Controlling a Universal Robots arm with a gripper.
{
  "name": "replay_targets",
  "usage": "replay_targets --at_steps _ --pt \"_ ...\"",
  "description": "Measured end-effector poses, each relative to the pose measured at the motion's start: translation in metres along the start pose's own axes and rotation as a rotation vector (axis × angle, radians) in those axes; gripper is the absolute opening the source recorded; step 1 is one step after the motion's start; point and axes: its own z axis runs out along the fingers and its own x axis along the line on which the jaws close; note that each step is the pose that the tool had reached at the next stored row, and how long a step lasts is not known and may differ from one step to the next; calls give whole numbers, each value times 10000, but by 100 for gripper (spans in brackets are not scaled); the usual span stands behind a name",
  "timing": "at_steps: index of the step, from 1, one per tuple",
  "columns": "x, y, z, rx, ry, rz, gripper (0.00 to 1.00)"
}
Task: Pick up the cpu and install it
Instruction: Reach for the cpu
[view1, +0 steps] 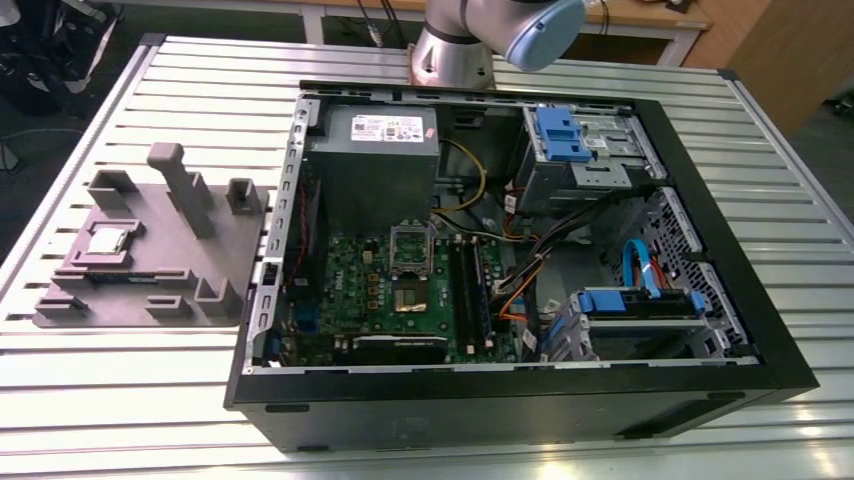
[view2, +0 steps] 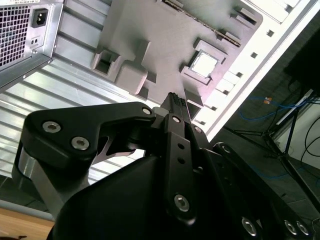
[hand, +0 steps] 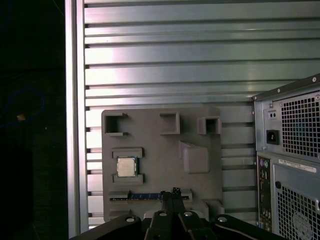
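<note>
the cpu (hand: 126, 166) is a small square chip with a silvery-grey top and a thin pale rim. it lies flat in a recess of the grey fixture block (hand: 160, 155) on the slatted table (hand: 175, 60), to the exterior view's left of the open computer case (view1: 534, 405). in both wrist views the gripper (hand: 171, 193) hangs over the block, apart from the chip, its fingers pressed together on nothing. the arm (view1: 454, 50) stands behind the case.

The arm (view1: 454, 45) holds its claw (hand: 171, 194) high, fingers (view2: 176, 107) pressed together, gripping nothing.
</note>
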Motion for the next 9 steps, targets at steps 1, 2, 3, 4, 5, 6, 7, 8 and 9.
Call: replay_targets --at_steps 1,2,3,4,5,6,7,8,9 --pt "0 0 0 0 0 0 10" --pt "0 0 1 0 -1 0 10" --pt "1 0 0 0 0 0 10" --pt "1 0 0 0 -1 0 10" --pt "1 0 0 0 0 0 10" --pt "1 0 0 0 0 0 10" --pt "1 0 0 0 0 0 10" --pt "2 0 0 0 0 0 10" --pt "3 0 0 0 0 0 10"
